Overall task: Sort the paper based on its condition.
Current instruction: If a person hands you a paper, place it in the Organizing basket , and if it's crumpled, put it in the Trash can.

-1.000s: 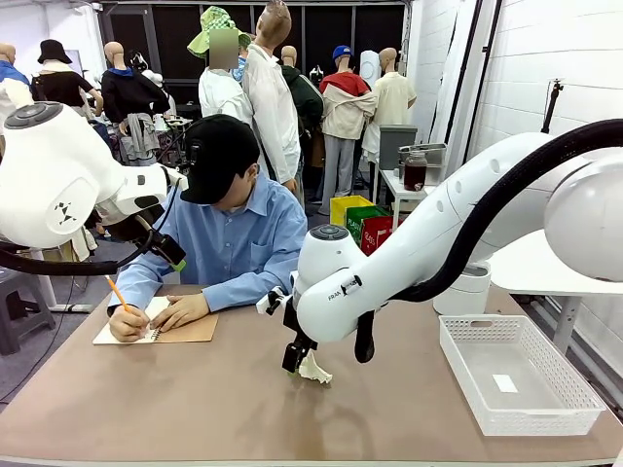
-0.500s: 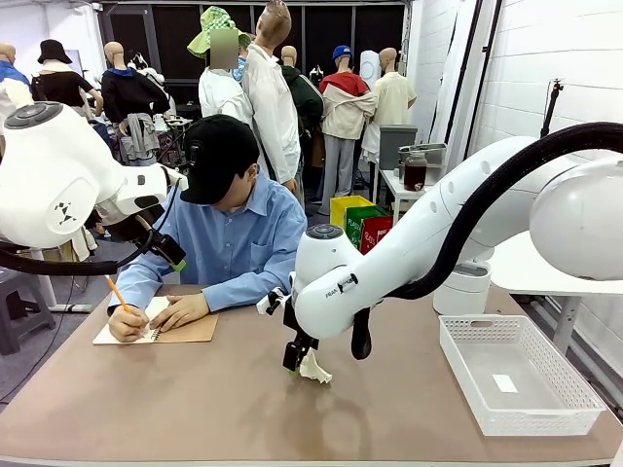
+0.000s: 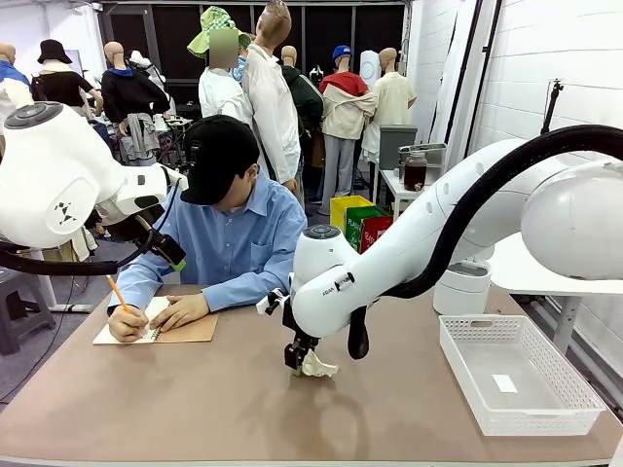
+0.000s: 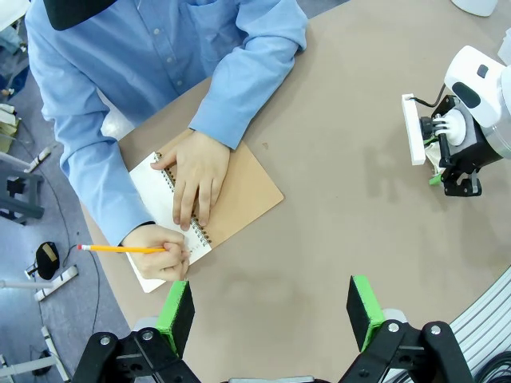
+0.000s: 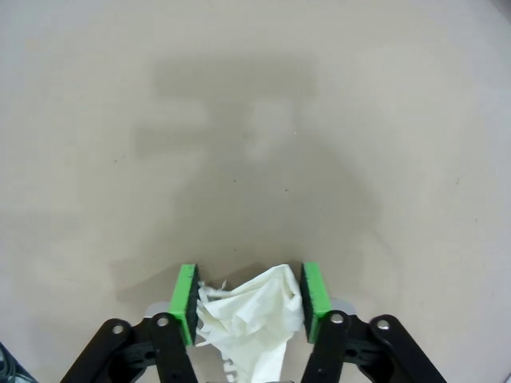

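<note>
At mid-desk, low over the surface: right hand (image 5: 247, 289) gripping crumpled paper (image 5: 243, 323), green pads pressed to both sides of the wad. Left hand (image 4: 271, 307) hovering empty near notebook (image 4: 243, 187), jaws wide apart. Pick-up step, by the look of it; sorting not yet done. Next: lift clear, carry to wherever crumpled sheets belong, possibly basket (image 3: 492, 319) at right, release above it.

Robot lab: white arms (image 3: 438, 224), worktable (image 3: 195, 409).

Front camera faces person (image 3: 234, 224); both wrist cameras overlook table (image 4: 335, 239).
</note>
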Available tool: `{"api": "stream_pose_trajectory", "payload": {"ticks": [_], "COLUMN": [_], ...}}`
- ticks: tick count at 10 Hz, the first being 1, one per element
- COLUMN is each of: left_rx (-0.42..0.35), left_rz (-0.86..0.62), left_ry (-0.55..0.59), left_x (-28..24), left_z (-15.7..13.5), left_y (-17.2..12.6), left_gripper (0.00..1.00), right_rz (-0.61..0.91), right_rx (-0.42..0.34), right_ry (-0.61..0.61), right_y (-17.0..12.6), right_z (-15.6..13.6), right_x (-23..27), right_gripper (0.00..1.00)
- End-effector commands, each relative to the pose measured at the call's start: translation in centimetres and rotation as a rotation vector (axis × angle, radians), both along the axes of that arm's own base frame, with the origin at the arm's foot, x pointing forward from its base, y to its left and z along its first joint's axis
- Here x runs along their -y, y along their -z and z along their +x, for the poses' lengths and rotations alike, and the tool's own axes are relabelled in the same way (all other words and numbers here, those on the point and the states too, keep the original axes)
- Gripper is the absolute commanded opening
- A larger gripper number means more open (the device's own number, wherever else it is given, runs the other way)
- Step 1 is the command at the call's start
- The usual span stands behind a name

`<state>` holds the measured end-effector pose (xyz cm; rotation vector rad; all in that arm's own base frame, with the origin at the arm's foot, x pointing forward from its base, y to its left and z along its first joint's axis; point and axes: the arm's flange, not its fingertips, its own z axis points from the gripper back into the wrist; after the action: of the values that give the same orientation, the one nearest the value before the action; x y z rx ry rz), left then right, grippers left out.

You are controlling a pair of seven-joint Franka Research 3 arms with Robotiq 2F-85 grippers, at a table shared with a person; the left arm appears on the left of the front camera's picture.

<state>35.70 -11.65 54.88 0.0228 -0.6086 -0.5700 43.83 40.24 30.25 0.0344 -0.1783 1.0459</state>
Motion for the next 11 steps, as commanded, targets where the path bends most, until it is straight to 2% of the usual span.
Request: {"api": "stream_pose_trajectory", "payload": {"ticks": [1, 3, 4, 8, 9, 11], "left_rx": [0.0, 0.0, 0.0, 0.0, 0.0, 0.0], "left_rz": [-0.004, -0.004, -0.004, -0.004, -0.004, -0.004], "left_ry": [0.0, 0.0, 0.0, 0.0, 0.0, 0.0], "left_x": [-0.1, -0.1, -0.1, -0.1, -0.1, -0.1], "left_z": [0.0, 0.0, 0.0, 0.0, 0.0, 0.0], "left_y": [0.0, 0.0, 0.0, 0.0, 0.0, 0.0], "left_gripper": [1.0, 1.0, 1.0, 1.0, 1.0, 1.0], "right_rz": [-0.02, -0.022, -0.024, -0.045, -0.046, -0.082], "right_rx": [-0.017, -0.026, -0.031, -0.054, -0.075, -0.06], "right_ry": [0.037, 0.044, 0.045, 0.061, 0.059, 0.026], "right_y": [0.1, 0.1, 0.1, -1.1, -2.2, -6.0], "right_z": [0.5, 0.6, 0.6, 0.8, 0.5, -0.5], "right_x": [-0.4, -0.4, -0.3, 0.6, 1.1, 2.9], "right_gripper": [0.41, 0.04, 0.0, 0.0, 0.0, 0.0]}}
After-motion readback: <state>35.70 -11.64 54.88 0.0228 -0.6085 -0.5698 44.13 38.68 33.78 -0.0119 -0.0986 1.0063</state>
